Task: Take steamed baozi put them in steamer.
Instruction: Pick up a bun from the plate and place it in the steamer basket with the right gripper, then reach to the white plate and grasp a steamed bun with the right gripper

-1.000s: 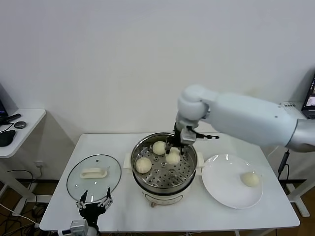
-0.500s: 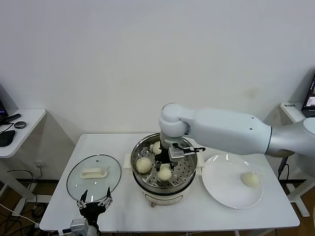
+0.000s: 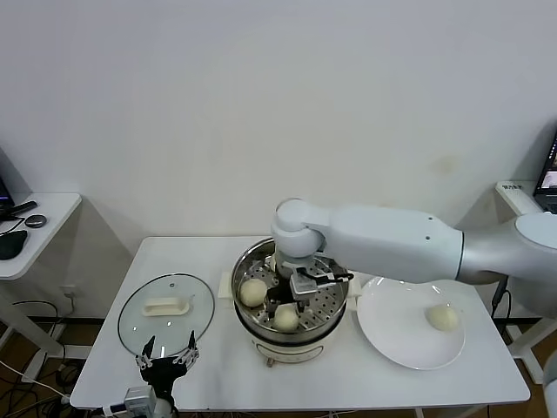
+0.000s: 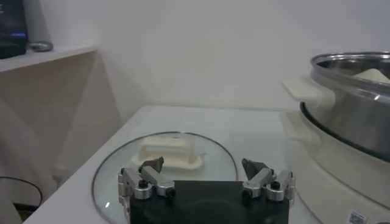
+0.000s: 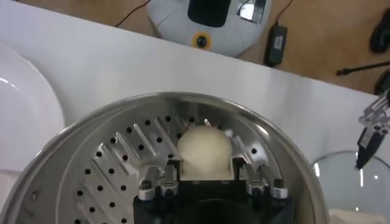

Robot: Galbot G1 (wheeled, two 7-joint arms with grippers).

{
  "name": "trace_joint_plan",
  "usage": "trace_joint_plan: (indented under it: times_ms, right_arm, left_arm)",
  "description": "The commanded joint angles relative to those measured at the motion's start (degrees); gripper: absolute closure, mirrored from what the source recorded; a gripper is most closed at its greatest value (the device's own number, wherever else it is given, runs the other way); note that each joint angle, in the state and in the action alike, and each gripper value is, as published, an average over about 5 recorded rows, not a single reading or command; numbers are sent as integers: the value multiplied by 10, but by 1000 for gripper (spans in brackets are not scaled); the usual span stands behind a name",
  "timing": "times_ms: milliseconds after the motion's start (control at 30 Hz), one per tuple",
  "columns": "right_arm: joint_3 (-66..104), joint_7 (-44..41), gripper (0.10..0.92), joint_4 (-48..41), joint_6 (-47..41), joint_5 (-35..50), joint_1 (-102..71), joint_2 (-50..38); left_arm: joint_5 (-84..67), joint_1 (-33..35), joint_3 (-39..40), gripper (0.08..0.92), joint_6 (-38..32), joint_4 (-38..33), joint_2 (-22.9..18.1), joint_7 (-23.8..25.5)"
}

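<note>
The right gripper (image 5: pixel 207 178) is low inside the large shiny steel steamer (image 3: pixel 335 315), its jaws partly open around a smooth round cream-white baozi (image 5: pixel 206 152) that rests on the perforated tray. I judge this the release step; next it must lift straight up and fetch the last bun (image 3: pixel 442 318) from the flat white plate (image 3: pixel 396 341). The left gripper (image 4: pixel 207 181) waits, wide open, near the round glass lid (image 3: pixel 148 327).

A white table (image 3: pixel 218 252) holds three things: a glass lid (image 3: pixel 166 313) on the left, the steamer (image 3: pixel 291 335) in the middle, a white plate (image 3: pixel 400 335) on the right.
</note>
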Motion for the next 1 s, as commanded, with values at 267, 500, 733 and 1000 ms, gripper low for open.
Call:
trace_joint_plan:
  times_ms: [267, 500, 733, 1000]
  right_arm:
    - [66, -25, 212, 14, -107, 105, 71, -102]
    - [93, -27, 203, -41, -382, 322, 135, -240]
    - [92, -40, 203, -88, -477, 304, 109, -380]
    - [241, -50, 203, -97, -457, 178, -118, -450]
  left_arm:
    - [2, 5, 3, 177, 1, 0, 1, 0]
    - [-1, 12, 3, 177, 1, -14, 10, 2]
    - [-10, 28, 2, 177, -1, -41, 24, 4]
    - [-11, 37, -5, 177, -2, -43, 25, 4]
